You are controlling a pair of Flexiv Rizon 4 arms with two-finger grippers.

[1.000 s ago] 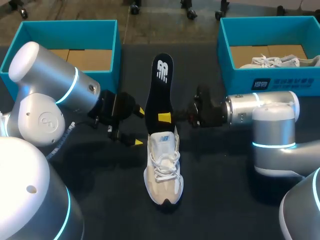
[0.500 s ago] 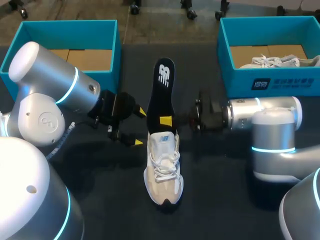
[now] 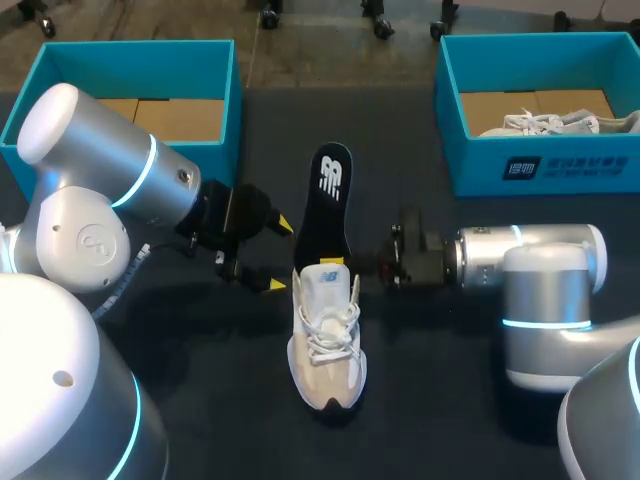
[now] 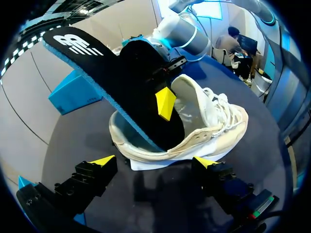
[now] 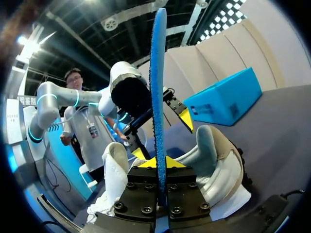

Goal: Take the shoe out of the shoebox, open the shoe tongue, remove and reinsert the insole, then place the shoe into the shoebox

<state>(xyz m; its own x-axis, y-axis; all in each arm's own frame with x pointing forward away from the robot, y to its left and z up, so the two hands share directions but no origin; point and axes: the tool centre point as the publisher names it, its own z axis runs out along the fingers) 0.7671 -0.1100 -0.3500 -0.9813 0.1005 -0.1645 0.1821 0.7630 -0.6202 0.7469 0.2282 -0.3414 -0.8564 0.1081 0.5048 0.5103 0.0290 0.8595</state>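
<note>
A white and beige shoe lies on the dark table, toe toward me. A black insole with a white logo stands slanted out of its heel opening, its lower end inside the shoe. My right gripper is shut on the insole just above the collar. In the right wrist view the insole shows edge-on between that gripper's closed fingers, with the shoe's heel beyond. My left gripper stands open to the left of the heel. In its own view the left gripper faces the shoe and insole without touching them.
A teal shoebox stands at the back left behind my left arm. A second teal shoebox at the back right holds another pale shoe. The dark table top stretches on either side of the shoe.
My right gripper has carried the insole downward, sliding it deeper into the shoe. The left arm has stayed still.
</note>
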